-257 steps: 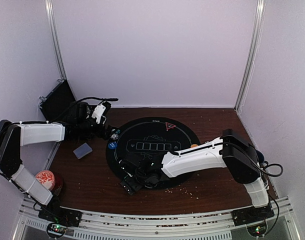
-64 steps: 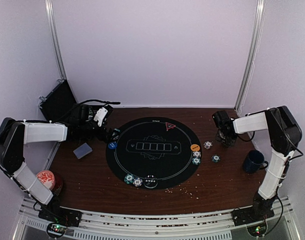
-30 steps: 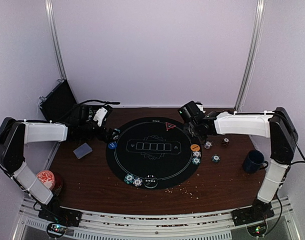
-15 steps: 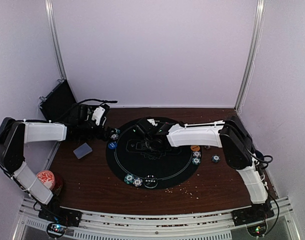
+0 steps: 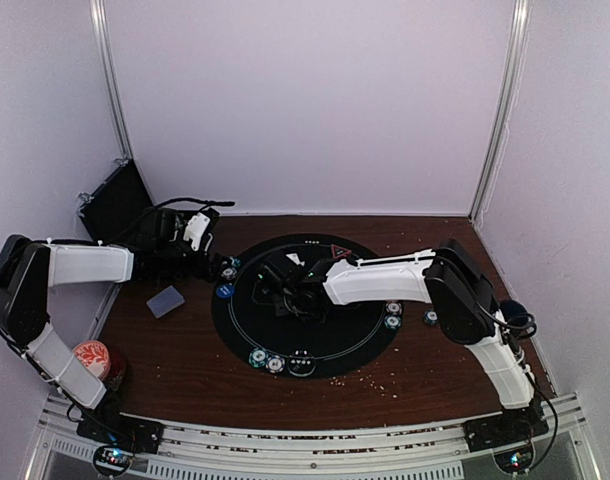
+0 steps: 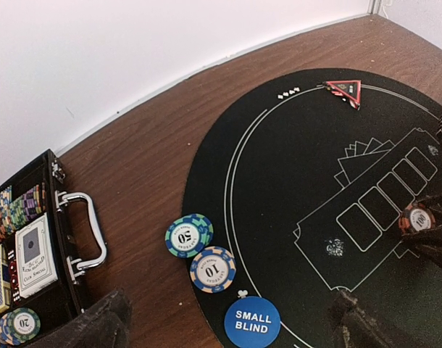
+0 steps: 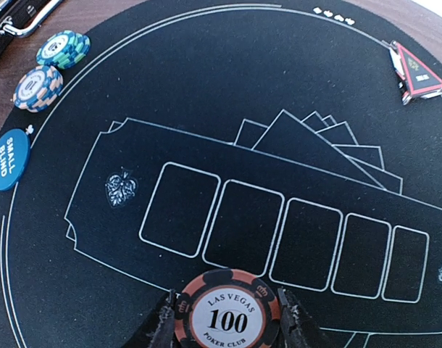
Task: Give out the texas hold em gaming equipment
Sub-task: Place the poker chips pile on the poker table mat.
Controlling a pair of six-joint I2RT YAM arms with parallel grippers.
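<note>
Over the mat (image 7: 206, 109), right hand (image 7: 228, 320) grips a chip (image 7: 228, 310) unseen overhead.

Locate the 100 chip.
Right wrist view, bottom centre: the 100 chip is held in the right end effector, over the black mat by its card boxes.

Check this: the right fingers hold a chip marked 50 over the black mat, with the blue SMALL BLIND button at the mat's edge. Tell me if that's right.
One error: the chip in the right fingers reads 100, not 50; the right wrist view shows it. It is over the black mat, SMALL BLIND button at the edge.
</note>
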